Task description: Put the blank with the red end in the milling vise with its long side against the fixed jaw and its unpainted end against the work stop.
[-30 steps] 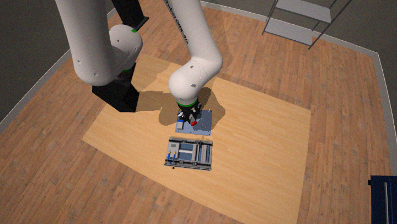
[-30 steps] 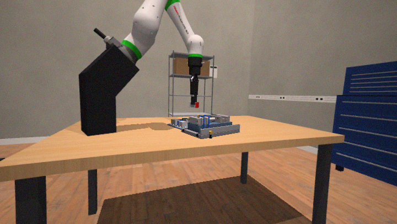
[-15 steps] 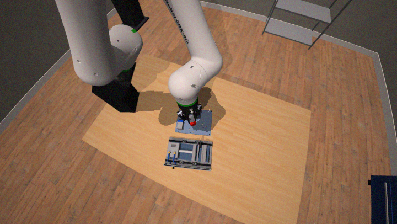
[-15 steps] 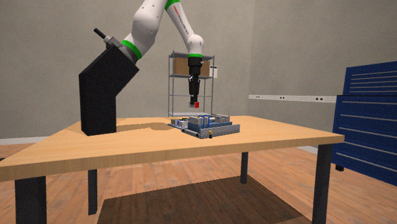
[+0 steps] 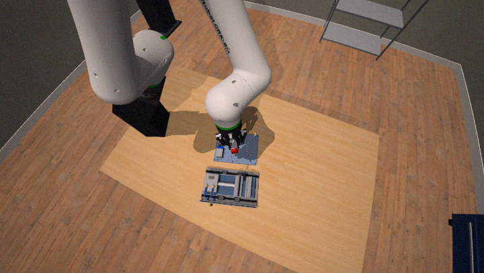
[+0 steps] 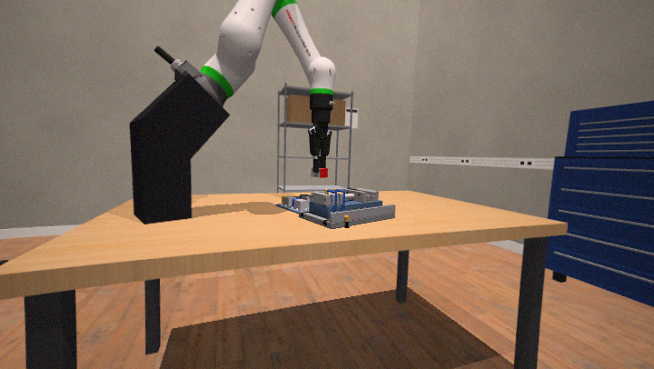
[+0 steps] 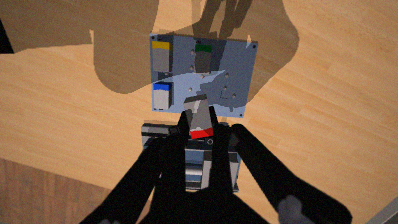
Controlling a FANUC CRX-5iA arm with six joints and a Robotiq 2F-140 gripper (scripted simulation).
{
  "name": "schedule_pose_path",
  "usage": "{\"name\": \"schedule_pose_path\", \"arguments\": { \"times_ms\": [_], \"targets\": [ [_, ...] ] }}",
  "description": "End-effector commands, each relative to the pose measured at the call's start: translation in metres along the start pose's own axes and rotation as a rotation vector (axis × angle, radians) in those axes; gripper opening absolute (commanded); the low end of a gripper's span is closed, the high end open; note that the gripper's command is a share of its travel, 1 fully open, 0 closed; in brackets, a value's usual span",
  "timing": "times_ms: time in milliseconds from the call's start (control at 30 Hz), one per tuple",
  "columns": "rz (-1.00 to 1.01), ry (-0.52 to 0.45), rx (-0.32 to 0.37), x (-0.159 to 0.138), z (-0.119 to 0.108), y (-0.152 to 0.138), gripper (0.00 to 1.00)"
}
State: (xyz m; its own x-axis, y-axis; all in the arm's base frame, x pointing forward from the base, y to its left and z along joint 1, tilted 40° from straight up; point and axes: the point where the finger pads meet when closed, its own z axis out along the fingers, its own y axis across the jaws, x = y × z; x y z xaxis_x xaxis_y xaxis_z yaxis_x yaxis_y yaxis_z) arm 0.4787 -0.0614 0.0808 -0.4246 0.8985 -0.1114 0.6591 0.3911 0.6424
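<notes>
My gripper (image 7: pixel 199 116) is shut on the grey blank with the red end (image 7: pixel 200 120) and holds it well above the table, over the near edge of the blue-grey plate (image 5: pixel 236 154). It shows in the exterior view as a small red block (image 6: pixel 322 173) under the fingers, and in the top view (image 5: pixel 233 148) too. The milling vise (image 5: pixel 231 186) sits just in front of the plate, its jaws apart, with blue hoses (image 5: pixel 208 191) on the left end block. On the plate lie a yellow-ended blank (image 7: pixel 161 56), a blue-ended blank (image 7: pixel 161 96) and a green-ended blank (image 7: pixel 203 59).
The arm's black base (image 6: pixel 167 151) stands at the table's back left. A metal shelf (image 6: pixel 313 137) stands behind the table and a blue tool cabinet (image 6: pixel 604 196) to the right. Small pins dot the plate's right part (image 7: pixel 225 92).
</notes>
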Motion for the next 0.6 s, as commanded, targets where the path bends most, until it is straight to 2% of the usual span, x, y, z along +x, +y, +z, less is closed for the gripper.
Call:
{"name": "schedule_pose_path", "arguments": {
  "times_ms": [0,567],
  "targets": [
    [0.055,-0.006,0.004,-0.0004,-0.0004,0.0004,0.10],
    [0.236,-0.010,0.008,-0.0004,-0.0004,0.0005,0.10]
  ]
}}
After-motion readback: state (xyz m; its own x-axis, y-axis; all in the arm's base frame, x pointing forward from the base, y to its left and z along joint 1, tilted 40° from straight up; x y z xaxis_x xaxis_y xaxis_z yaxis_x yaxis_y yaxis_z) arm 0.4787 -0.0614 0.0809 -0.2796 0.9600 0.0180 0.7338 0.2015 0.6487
